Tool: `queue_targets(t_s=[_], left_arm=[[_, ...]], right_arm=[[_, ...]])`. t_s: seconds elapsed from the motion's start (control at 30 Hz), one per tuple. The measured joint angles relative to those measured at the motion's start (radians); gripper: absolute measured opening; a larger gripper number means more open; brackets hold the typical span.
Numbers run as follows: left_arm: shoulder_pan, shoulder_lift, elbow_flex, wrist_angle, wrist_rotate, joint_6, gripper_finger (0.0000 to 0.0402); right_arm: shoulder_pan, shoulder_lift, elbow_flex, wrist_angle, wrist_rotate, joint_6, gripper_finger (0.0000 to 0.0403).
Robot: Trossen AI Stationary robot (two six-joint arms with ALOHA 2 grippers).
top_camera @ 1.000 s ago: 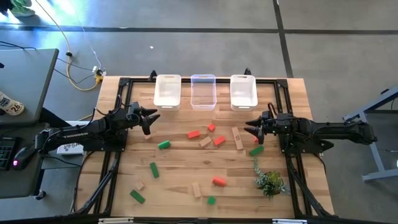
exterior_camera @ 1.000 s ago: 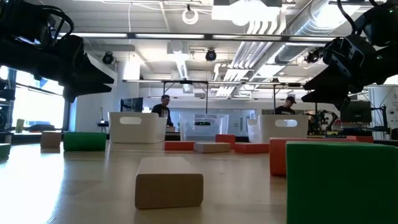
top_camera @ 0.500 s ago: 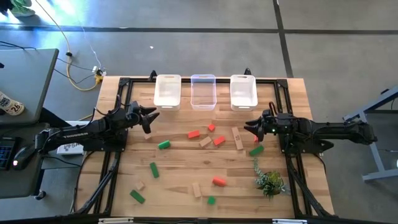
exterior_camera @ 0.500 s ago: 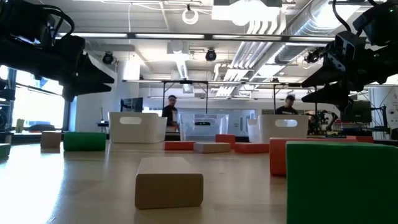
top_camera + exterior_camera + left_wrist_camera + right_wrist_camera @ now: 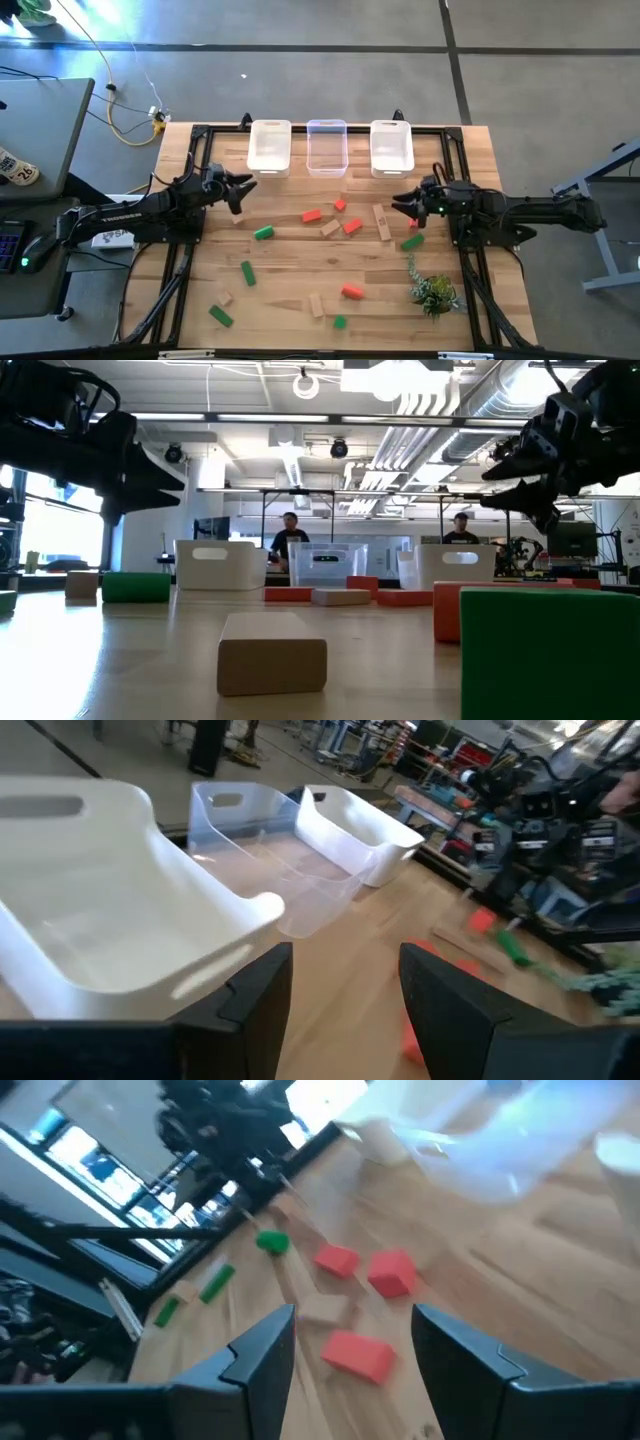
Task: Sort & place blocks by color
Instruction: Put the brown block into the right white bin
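Red, green and pale wood blocks lie scattered flat on the wooden table (image 5: 300, 260): a red one (image 5: 311, 215), a green one (image 5: 263, 232), a wood bar (image 5: 380, 222) and several more toward the near edge. My left gripper (image 5: 245, 190) hangs open above the table's left side, just near of the left white bin (image 5: 269, 146). Open too, my right gripper (image 5: 397, 205) hovers above the right side, close to a green block (image 5: 412, 241). In both wrist views nothing lies between the fingers of the left gripper (image 5: 345, 970) or the right gripper (image 5: 350, 1325).
Three bins stand in a row at the far edge: white (image 5: 269, 146), clear (image 5: 326, 146), white (image 5: 391, 146). A small green plant (image 5: 434, 292) sits at the near right. In the low view, a wood block (image 5: 272, 652) and a green block (image 5: 550, 650) are close to the camera; people stand in the room behind.
My right gripper has rolled about its own pointing line and tipped slightly, staying in place and open. The blocks have kept still. A person in the room behind the bins has walked toward the right.
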Motion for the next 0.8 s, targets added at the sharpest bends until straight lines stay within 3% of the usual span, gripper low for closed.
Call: queue_targets(t_s=[0.2, 0.43, 0.57, 0.8], left_arm=[[0.000, 0.000, 0.000, 0.024, 0.080, -0.054, 0.0174], [0.000, 0.000, 0.000, 0.128, 0.079, -0.046, 0.0174], [0.000, 0.000, 0.000, 0.136, 0.040, -0.013, 0.0174], [0.000, 0.000, 0.000, 0.135, -0.015, -0.010, 0.0174]], right_arm=[[0.000, 0.000, 0.000, 0.144, -0.003, -0.005, 0.0188], [0.000, 0.000, 0.011, 0.280, -0.001, -0.008, 0.0188], [0.000, 0.014, 0.111, 0.136, 0.024, -0.012, 0.0188], [0.000, 0.120, 0.381, -0.307, 0.117, 0.018, 0.0188]])
